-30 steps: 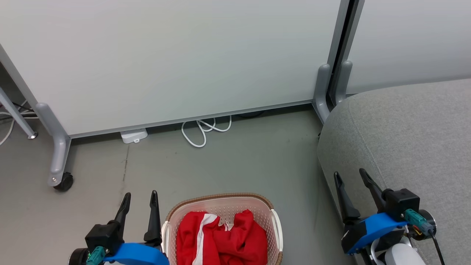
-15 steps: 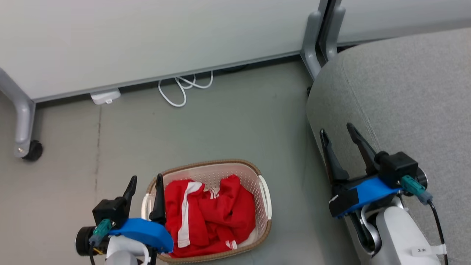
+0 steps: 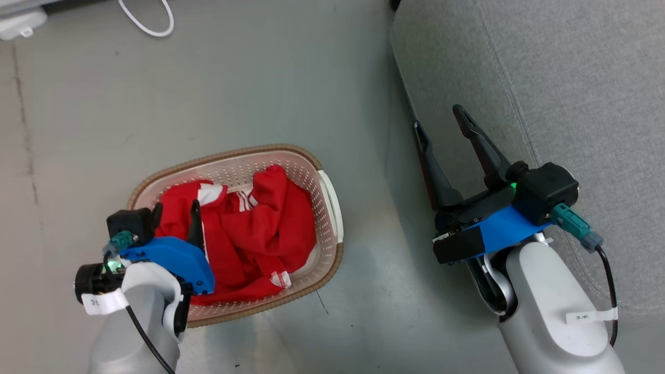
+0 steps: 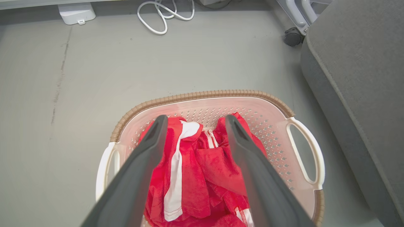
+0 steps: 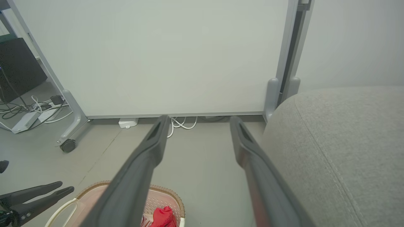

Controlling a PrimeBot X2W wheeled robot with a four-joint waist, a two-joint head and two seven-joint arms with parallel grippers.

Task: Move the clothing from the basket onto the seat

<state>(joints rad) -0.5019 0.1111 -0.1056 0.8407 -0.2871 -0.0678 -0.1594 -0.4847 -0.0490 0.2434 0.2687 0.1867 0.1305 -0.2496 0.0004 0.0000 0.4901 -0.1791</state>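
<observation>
The clothing [image 3: 260,223] is a heap of red fabric with white stripes lying in the basket [image 3: 234,153], which stands on the floor left of the seat [image 3: 571,78]. My left gripper [image 3: 175,206] hangs open over the basket's left part, above the clothing and holding nothing. In the left wrist view its fingers [image 4: 195,117] frame the clothing [image 4: 217,160] inside the basket [image 4: 202,94]. My right gripper [image 3: 438,117] is open and empty at the seat's left edge. The right wrist view shows it [image 5: 199,118] pointing at the wall panel, with the seat [image 5: 341,132] to the right.
A white cable [image 4: 161,15] and a white power box [image 4: 75,12] lie on the grey floor beyond the basket. A wheeled panel [image 5: 157,56] stands behind them, with castors [image 5: 68,145] at its feet. One castor [image 4: 292,36] sits near the seat's far corner.
The head camera has tilted down, so the whole picture has shifted. My left gripper has moved from beside the basket to over the clothing. Both grippers stay open.
</observation>
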